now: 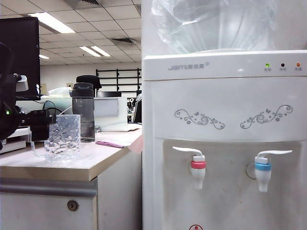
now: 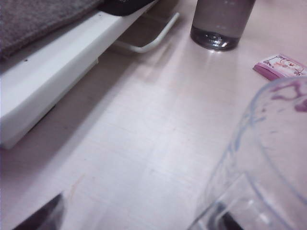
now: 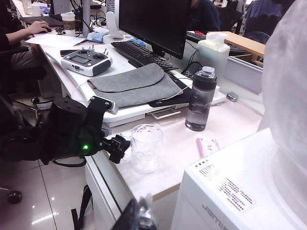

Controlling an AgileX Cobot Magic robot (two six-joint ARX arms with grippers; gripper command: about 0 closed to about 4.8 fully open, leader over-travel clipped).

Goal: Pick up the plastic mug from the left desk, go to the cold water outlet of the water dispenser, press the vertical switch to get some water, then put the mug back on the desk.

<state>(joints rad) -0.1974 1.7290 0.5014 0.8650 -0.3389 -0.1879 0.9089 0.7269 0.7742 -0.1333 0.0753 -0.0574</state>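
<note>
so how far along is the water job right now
Nothing is finished yet. The plastic mug stands empty on the left desk. In hand: the left hand is open beside the mug, not gripping it. The right hand is held up in front of the water dispenser. Left: grasp and lift, carry to the cold water outlet, press the vertical switch, return the mug.
</note>
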